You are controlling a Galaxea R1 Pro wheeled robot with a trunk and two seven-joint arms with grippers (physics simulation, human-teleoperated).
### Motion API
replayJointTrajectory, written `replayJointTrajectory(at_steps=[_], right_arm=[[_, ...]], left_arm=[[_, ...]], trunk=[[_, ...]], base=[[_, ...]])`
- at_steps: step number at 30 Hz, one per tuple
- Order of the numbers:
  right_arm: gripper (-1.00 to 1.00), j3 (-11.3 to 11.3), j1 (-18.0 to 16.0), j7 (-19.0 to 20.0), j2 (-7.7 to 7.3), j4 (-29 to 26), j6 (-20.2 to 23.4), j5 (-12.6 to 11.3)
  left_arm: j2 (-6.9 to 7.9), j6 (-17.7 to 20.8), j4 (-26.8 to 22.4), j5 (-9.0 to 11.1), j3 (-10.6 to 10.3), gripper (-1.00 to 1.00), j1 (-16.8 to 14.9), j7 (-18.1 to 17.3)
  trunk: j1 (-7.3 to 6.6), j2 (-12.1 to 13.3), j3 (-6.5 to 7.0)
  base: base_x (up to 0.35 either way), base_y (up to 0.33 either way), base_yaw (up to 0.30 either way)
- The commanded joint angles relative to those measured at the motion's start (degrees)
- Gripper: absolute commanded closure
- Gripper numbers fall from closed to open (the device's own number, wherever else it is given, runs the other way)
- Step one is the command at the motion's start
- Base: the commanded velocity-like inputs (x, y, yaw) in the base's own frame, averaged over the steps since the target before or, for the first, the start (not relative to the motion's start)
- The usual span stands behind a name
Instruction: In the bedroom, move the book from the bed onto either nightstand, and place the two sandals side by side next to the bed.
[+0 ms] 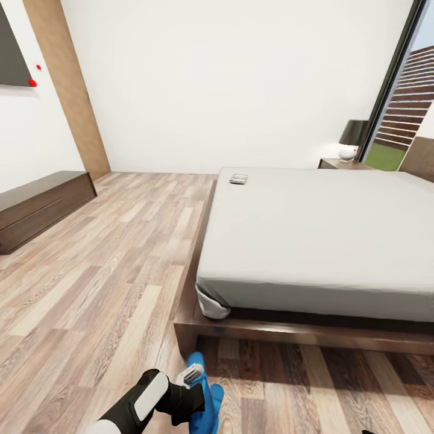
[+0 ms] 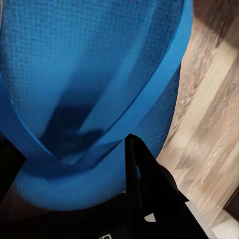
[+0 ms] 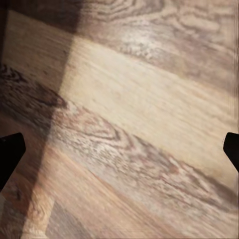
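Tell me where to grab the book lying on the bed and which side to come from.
Take the book across its thin edges, coming straight down from above. It lies flat near the mattress corner of the bed, so a side approach probably finds nothing to pinch; its details are too small to tell.

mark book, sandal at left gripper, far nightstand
book [image 1: 239, 178]: head view, middle of its cover, on the bed's far corner.
sandal [image 2: 94, 64]: left wrist view, blue footbed beside the strap.
nightstand [image 1: 339, 163]: head view, dark top surface under the lamp.
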Motion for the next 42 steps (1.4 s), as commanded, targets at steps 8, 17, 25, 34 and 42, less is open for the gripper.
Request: replayJointTrajectory(at_steps=[8, 17, 25, 34, 42], right_arm=[[-1.00, 0.43, -0.08, 0.16, 0.03, 0.23, 0.41, -0.61], [-1.00, 0.43, -0.08, 0.14, 0.03, 0.23, 0.41, -0.61], [-1.00, 0.43, -0.08, 0.14, 0.03, 0.23, 0.41, -0.61], [-1.00, 0.43, -0.08, -0.32, 0.03, 0.20, 0.41, -0.61], [-1.00, 0.43, -0.08, -0.47, 0.03, 0.18, 0.41, -0.61]], left_arm=[[0.07, 0.12, -0.08, 0.45, -0.13, 1.00, -0.03, 0.50], [0.08, 0.12, -0.08, 0.51, -0.10, 1.00, -0.03, 0.50], [0.08, 0.12, -0.08, 0.56, -0.10, 1.00, -0.03, 0.50], [0.06, 0.07, -0.08, 0.54, -0.05, 1.00, -0.03, 0.36], [0.07, 0.09, -0.08, 0.55, 0.07, 1.00, -0.03, 0.33]], trunk=[[-0.01, -0.02, -0.05], [-0.01, -0.02, -0.05], [-0.01, -0.02, -0.05], [-0.01, -0.02, -0.05], [-0.01, -0.02, -0.05]], base=[[0.000, -0.151, 0.000], [-0.008, -0.152, 0.000], [-0.128, -0.168, 0.000], [-0.085, -0.150, 0.000], [-0.003, -0.020, 0.000]])
